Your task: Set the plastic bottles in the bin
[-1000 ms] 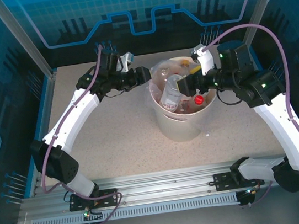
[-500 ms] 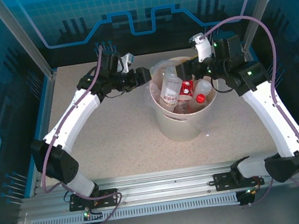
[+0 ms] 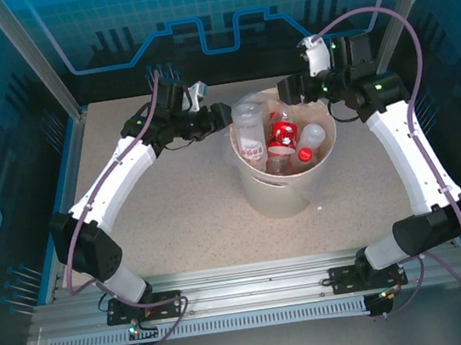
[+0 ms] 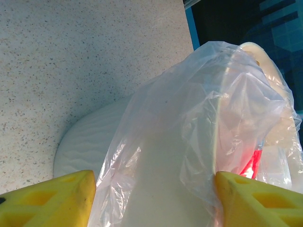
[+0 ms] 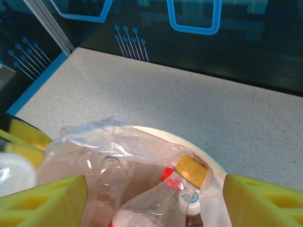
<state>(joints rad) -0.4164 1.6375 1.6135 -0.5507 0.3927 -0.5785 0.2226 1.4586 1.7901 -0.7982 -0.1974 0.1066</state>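
The left tool [image 3: 218, 116] sits at the left rim of the bin [image 3: 289, 192], on the speckled desk [image 3: 175, 206]. In the left wrist view its yellow fingers [image 4: 47, 201] stand apart, one on each side of the bin wall and the clear liner bag [image 4: 189, 118]. The gap is far wider than the wall, so the tool straddles the rim and clamps nothing. The bin stands upright between the two arms, toward the far side of the desk. Every one of the plastic bottles [image 3: 282, 141] that can be seen lies inside it. A clear bottle [image 3: 249, 131] stands near upright on the left side of the bin, its long axis roughly vertical and its top end above the rim. To its right, a red-labelled bottle [image 3: 279, 134] leans in the pile. A yellow-capped bottle [image 5: 189, 172] lies tilted, cap toward the far rim. The right tool [image 3: 285, 92] hangs over the far right rim with its fingers apart and nothing between them. The pile lies directly below it and slightly toward the near side. Judgement: the load step appears complete for the bottles in sight. The right arm is nearer the pile. Any further approach runs straight down into the bin.
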